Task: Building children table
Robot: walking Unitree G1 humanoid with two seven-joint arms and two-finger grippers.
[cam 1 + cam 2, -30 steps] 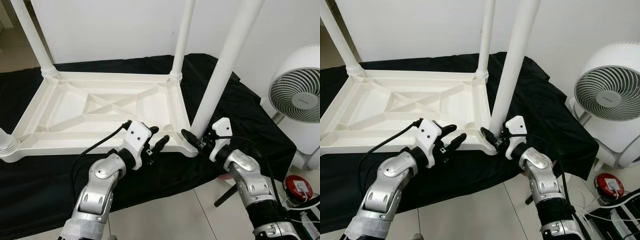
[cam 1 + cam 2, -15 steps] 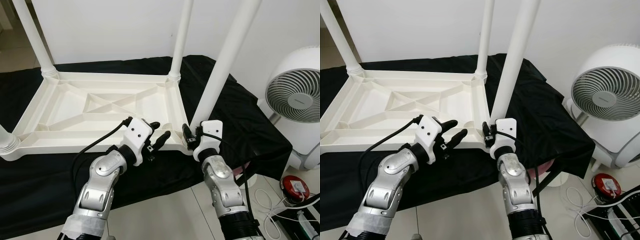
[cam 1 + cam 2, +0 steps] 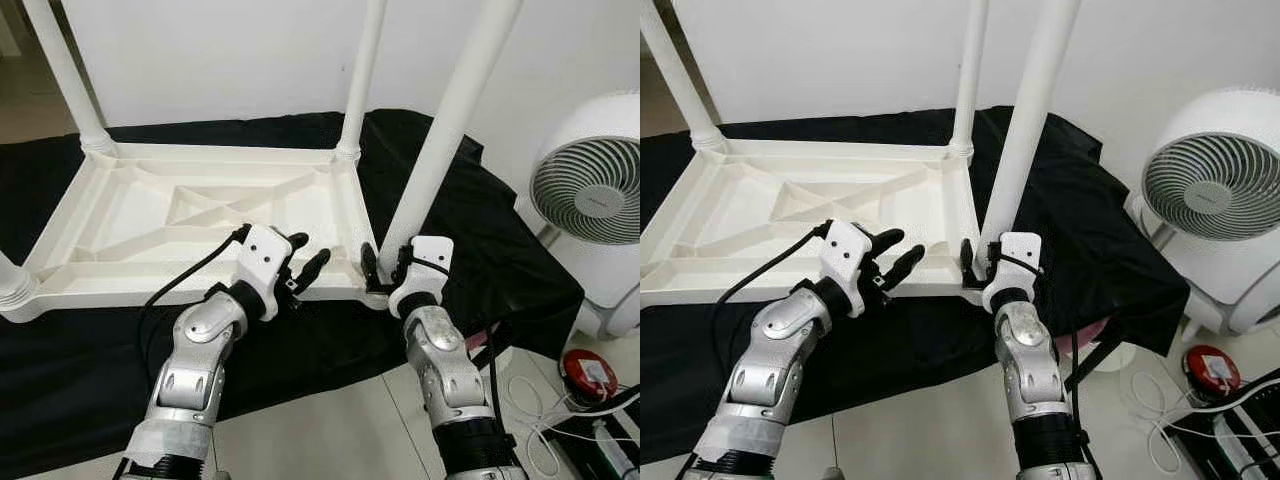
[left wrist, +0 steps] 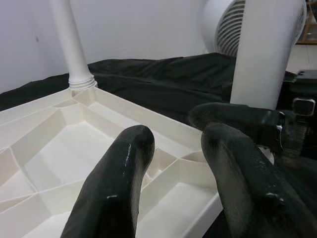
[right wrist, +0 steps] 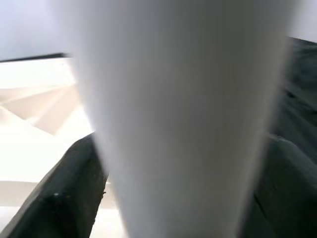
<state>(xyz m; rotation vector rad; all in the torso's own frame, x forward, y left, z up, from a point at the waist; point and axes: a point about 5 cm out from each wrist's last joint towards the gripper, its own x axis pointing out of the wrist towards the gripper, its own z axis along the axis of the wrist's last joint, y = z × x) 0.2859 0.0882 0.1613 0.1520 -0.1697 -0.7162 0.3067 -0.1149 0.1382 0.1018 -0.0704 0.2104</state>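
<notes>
The white children's table top (image 3: 150, 220) lies upside down on a black cloth (image 3: 470, 210). Its near-right leg (image 3: 440, 130) stands upright in the corner socket. My right gripper (image 3: 384, 270) is at the base of that leg, with one black finger on each side; in the right wrist view the leg (image 5: 183, 119) runs between the fingers (image 5: 64, 198). My left gripper (image 3: 307, 251) hovers open over the near rim of the table top, left of that corner. In the left wrist view its fingers (image 4: 124, 168) are apart with nothing between them.
Two more legs stand at the far corners (image 3: 362, 80) (image 3: 65, 75), and a fourth leg base (image 3: 12, 285) is at the near left. A white fan (image 3: 595, 190) stands on the floor at the right, with a red object (image 3: 587, 372) and cables near it.
My right arm swung in from the right to face the near-right leg and closed on its base. My left gripper moved a little farther over the table rim.
</notes>
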